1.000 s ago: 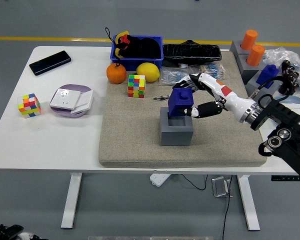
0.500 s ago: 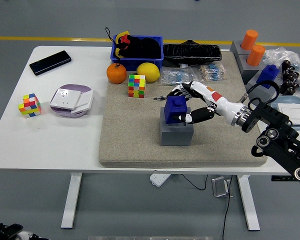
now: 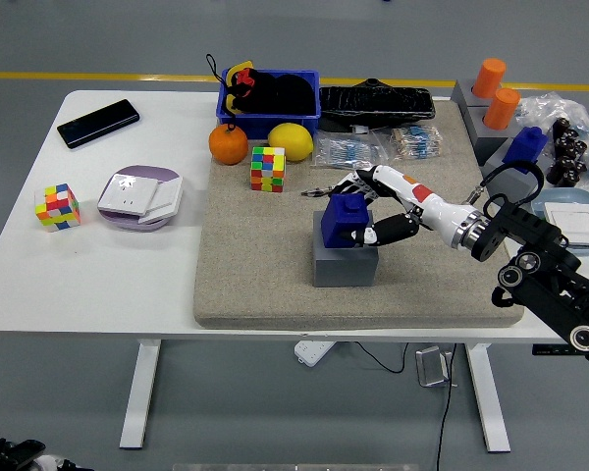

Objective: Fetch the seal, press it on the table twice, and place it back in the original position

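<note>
Well, no writing I can read; my right hand (image 3: 373, 208) reaches leftward, fingers grasping the blue seal (image 3: 346, 218) on top of its grey holder (image 3: 344, 265).

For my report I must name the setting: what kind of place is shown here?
Probably a robot test lab or workshop hall: a white table on a grey floor with a yellow line, loaded with mixed practice objects, such as a colour cube and a blue seal held by the right hand.

Bright even overhead light, soft shadows, sharp.
</note>
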